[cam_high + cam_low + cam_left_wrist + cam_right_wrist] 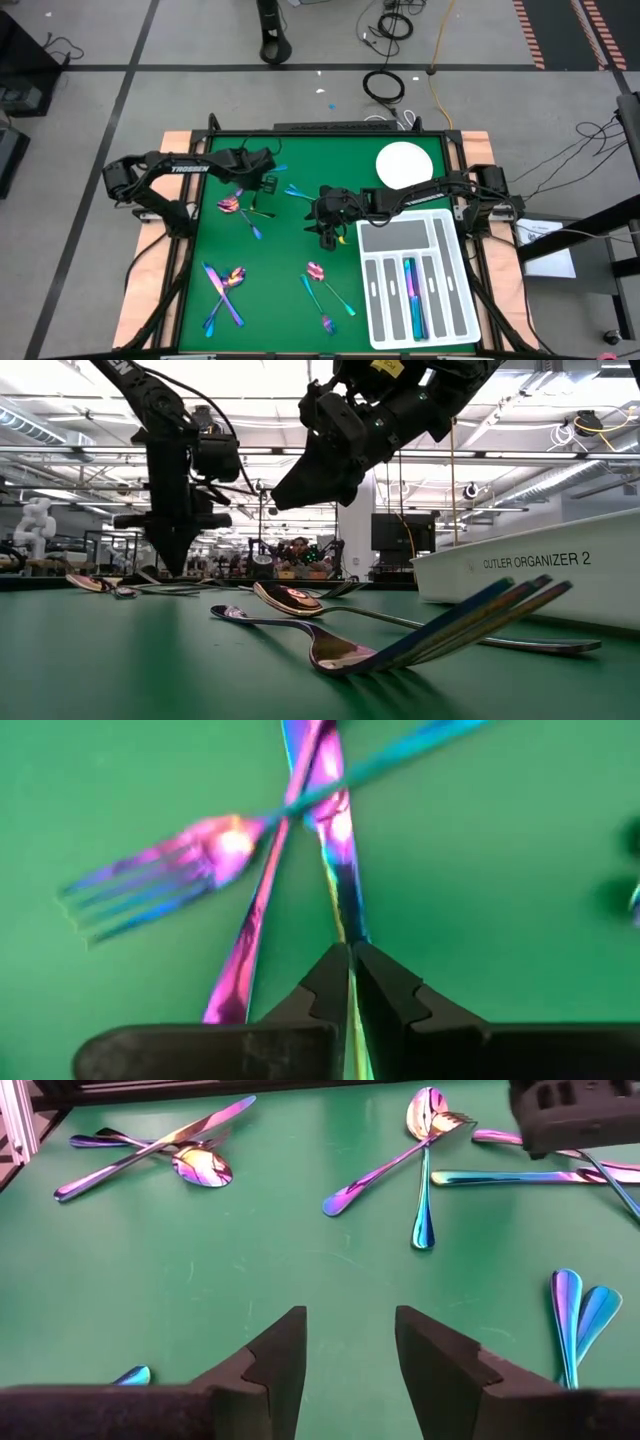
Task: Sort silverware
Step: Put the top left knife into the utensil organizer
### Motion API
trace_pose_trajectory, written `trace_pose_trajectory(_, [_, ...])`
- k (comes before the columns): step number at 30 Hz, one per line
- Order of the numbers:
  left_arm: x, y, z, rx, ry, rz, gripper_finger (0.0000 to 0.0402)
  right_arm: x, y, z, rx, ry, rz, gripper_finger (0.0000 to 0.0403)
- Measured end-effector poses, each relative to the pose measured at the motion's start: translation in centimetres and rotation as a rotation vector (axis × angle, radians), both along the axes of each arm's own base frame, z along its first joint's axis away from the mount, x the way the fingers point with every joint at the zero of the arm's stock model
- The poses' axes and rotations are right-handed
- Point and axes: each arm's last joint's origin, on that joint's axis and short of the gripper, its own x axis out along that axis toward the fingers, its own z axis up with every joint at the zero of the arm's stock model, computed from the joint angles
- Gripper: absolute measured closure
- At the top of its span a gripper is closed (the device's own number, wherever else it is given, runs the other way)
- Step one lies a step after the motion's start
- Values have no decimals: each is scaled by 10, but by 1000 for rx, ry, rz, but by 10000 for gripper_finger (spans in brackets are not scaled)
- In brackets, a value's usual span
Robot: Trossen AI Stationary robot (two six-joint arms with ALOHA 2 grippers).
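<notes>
A: Where is the left tool (350, 982)?
B: Low over the far-left cluster of silverware (243, 207); its fingers are clenched on one slim handle (340, 890), whose long axis runs straight out ahead between them, under a crossing fork (160, 880).

A: And the right tool (348, 1355)?
B: Released, hanging mid-bench over bare green mat (280, 250); the loose pieces lie ahead of it and to both sides, well apart from it.

A: So the left arm is nearer?
B: Yes; the white tray (378, 240) sits at the right, two pieces already in it; a round plate (404, 163) lies beyond; a workshop shows behind the bench.
</notes>
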Motion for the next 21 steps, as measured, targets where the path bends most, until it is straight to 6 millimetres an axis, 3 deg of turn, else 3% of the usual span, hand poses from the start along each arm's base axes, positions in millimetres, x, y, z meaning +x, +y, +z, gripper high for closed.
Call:
trace_pose_trajectory(9, [4,-21,-1,-77,30,-115,315,0,0,0,-6,5,5,259])
trace_pose_trajectory(16, [5,-25,-1,-77,34,-106,242,0,0,-1,-6,6,5,259])
trace_pose_trajectory(21, [4,-30,-5,-87,42,-80,218,0,0,-1,-6,8,5,259])
